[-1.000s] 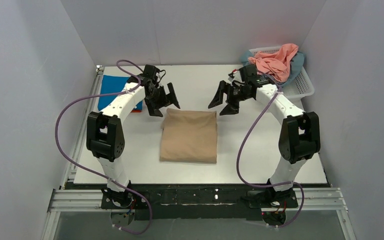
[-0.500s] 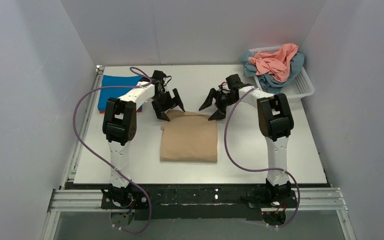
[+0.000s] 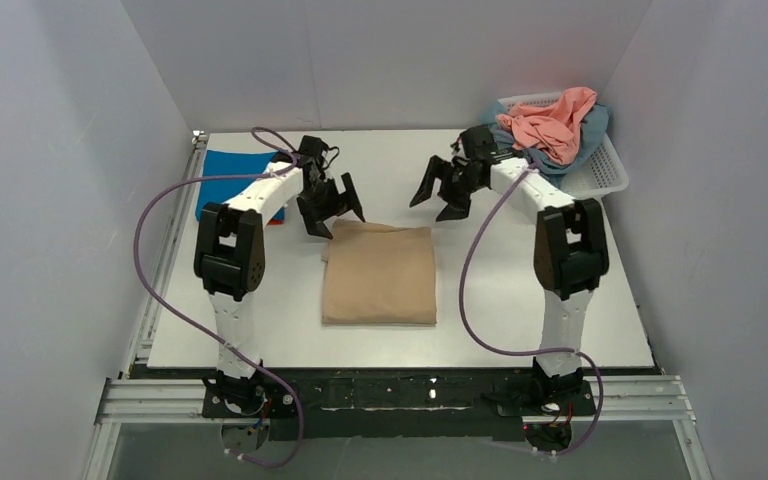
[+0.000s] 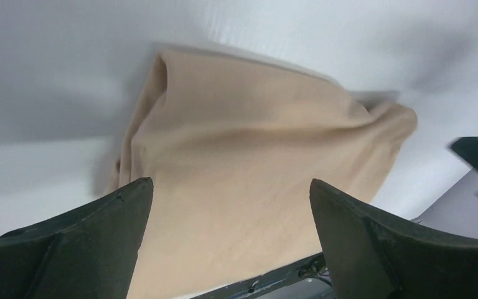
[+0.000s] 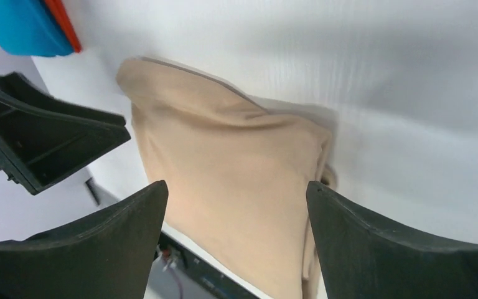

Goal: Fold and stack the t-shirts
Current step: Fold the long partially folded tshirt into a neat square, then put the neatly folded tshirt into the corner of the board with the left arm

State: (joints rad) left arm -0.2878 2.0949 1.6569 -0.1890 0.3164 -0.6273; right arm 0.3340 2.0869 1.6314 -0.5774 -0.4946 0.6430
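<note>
Right of tan shirt: white basket

tan shirt | blue shirt | pink shirt | teal shirt | white basket

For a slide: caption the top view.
Left gripper and right gripper open by folded tan shirt's far edge; blue shirt left, basket right.

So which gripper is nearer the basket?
Right. The right gripper hangs over the table, a short way from the basket toward the middle. The left gripper is farther off, at the far left corner of the tan shirt.
</note>
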